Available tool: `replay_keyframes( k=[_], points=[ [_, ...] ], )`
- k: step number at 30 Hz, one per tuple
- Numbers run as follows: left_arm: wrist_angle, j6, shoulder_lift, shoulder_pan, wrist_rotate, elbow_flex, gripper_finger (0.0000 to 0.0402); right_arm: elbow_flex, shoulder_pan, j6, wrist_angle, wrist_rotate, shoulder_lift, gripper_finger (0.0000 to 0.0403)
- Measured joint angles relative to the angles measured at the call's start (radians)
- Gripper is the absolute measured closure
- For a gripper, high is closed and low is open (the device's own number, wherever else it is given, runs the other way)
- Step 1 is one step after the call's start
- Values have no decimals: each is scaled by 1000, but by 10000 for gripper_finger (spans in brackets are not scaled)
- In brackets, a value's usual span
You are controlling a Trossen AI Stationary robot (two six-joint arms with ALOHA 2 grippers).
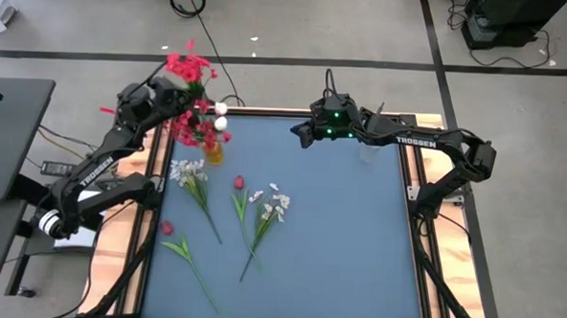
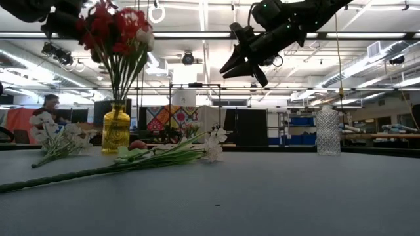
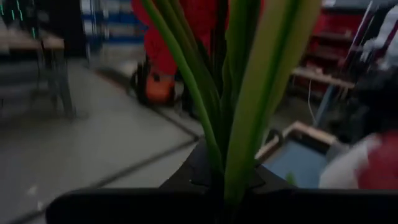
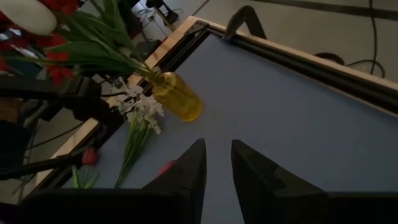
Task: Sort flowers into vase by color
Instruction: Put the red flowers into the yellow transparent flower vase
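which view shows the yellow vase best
The low view: the yellow vase stands side-on, whole, red flowers rising from it. The high view shows it mostly hidden under blooms, the right wrist view small and slanted, the left wrist view not at all.

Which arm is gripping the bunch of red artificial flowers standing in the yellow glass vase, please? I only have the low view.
Observer: The left one. Its wrist view shows the left gripper shut on the green stems of the red artificial flowers, above the yellow glass vase.
Operator: Thank you. How many flowers lie loose on the table?
Observer: From above, four lie on the blue table: a white-bloomed sprig, a red bud, a white spray and a pinkish-red bud.
Operator: Is the right gripper carrying anything?
Observer: No. Its own camera shows the right gripper open and empty, near the table's far edge.
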Motion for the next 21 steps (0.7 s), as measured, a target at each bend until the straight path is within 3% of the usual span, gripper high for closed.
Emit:
replay_keyframes(
  k=[4, 11, 21],
  points=[
    [43, -23, -25, 2, -9, 0, 383, 0, 0, 21, -9, -3, 0, 318],
    [-55, -57, -33, 0, 28, -1, 383, 0, 0, 39, -22, -3, 0, 318],
    [-12, -67, -27, 0, 28, -84, 383, 0, -31, 36, -16, -4, 0, 318]
  ],
)
